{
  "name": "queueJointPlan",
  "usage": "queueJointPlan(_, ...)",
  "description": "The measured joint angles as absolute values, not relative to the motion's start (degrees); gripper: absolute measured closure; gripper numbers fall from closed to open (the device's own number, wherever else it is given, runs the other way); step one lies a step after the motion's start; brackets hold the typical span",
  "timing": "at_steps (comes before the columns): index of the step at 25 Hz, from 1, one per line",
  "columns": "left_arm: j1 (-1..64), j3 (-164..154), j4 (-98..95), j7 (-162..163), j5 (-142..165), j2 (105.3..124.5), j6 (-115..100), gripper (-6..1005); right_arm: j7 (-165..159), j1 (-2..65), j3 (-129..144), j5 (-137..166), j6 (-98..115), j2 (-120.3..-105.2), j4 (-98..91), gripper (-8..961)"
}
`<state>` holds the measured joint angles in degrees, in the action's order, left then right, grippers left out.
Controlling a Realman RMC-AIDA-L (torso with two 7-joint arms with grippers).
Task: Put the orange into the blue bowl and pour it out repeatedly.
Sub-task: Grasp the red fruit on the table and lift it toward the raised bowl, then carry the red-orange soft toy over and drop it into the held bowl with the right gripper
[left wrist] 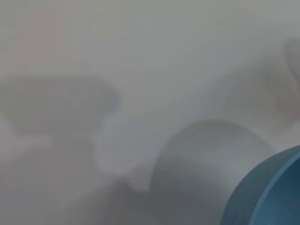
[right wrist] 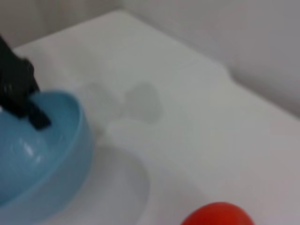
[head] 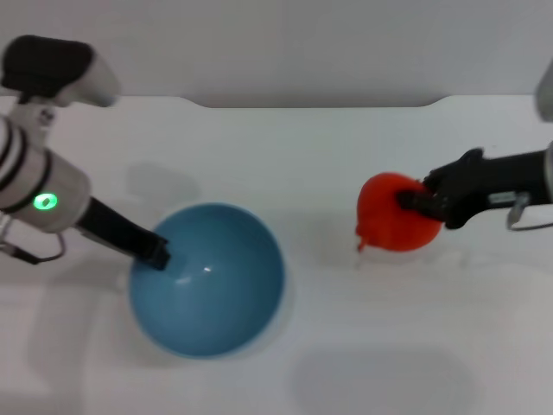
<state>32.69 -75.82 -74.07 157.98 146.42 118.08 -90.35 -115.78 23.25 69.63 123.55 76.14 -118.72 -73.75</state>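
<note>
White table (head: 328, 156). Near left edge, blue bowl (head: 207, 278), rim pinched by left gripper (head: 158, 252). Toward right edge, orange (head: 393, 212) clamped in right gripper (head: 421, 203). Both grips visible from head view; left wrist view shows only bowl's rim (left wrist: 267, 192).

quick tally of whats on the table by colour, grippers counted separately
Red-orange: 1, the orange
Blue: 1, the blue bowl
Black grippers: 2, the left gripper on the bowl's rim, the right gripper on the orange
Total: 4

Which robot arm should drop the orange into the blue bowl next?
The right one, most likely. The right gripper already grips the orange, while the left gripper holds the blue bowl by its rim.
</note>
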Motion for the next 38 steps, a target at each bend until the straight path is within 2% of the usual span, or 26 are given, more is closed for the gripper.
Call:
queueJointPlan(5, 38.16, -83.00, -70.14, 160.25, 146.10, 118.45, -88.40, 1000, -115.77, 21.11, 67.23, 119.73, 80.66, -118.81, -81.31, 827)
queueJointPlan(8, 40.81, -87.08, -69.66, 161.79, 145.63, 118.72, -87.25, 1000, -114.34, 21.09, 67.51, 114.32, 83.79, -118.74, -84.76, 893)
queueJointPlan(14, 43.38, -89.71, -68.60, 163.17, 143.28, 119.02, -85.76, 1000, -108.89, 21.90, 72.90, 110.29, 85.70, -118.82, -85.29, 926)
queueJointPlan(25, 44.96, -90.74, -68.16, 163.50, 140.04, 119.00, -85.00, 1000, -110.21, 25.00, 85.47, 115.80, 85.33, -118.67, -81.64, 924)
queueJointPlan(35, 45.05, -91.38, -66.49, 163.50, 139.98, 119.01, -83.41, 999, -113.24, 22.74, 81.67, 116.90, 85.20, -118.92, -85.18, 763)
queueJointPlan(38, 45.06, -91.48, -65.73, 163.53, 139.98, 119.00, -82.85, 1000, -114.87, 22.34, 78.98, 117.23, 85.15, -118.90, -85.37, 542)
